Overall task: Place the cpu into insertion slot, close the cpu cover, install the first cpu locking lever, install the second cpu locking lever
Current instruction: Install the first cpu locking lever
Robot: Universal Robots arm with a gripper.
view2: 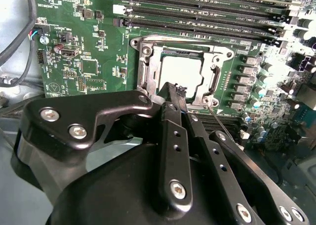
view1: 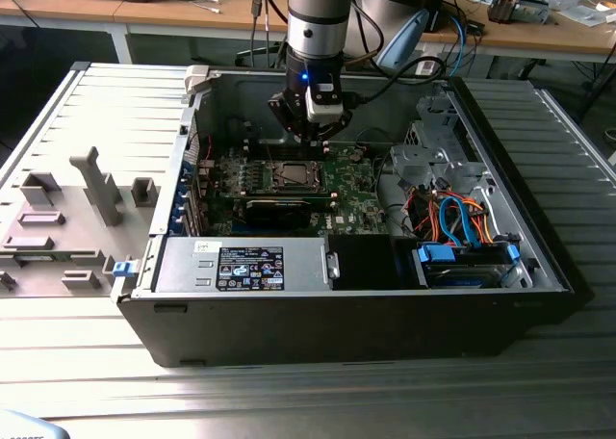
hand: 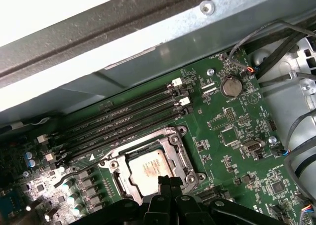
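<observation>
Plainly, in the exterior view the open computer case [view1: 385, 314] lies on its side on the slatted counter [view1: 87, 381], so the motherboard [view1: 361, 203] faces up toward the arm. The gripper [view1: 321, 142] hangs inside the case, close to the insertion slot [view1: 292, 174]. The case's back wall is near behind the gripper and the drive cage [view1: 433, 155] stands well apart on the exterior view's right, so the free room is mostly straight overhead.

In the second wrist view the fingers [view2: 174, 131] are pressed together and hold nothing, their tip poised at one edge of the socket. The cpu [view2: 181, 76] sits flat in the slot. The cpu cover [view2: 146, 72] appears to lie down around it, framing its bright top. A thin wire lever [view2: 216, 117] juts free just beside the tip, apparently unlatched. Memory slots [view2: 207, 18] crowd the opposite edge.

In the first wrist view the seated chip [hand: 146, 168] lies just past the fingertips, with the other long slots between socket and case wall [hand: 148, 52].
</observation>
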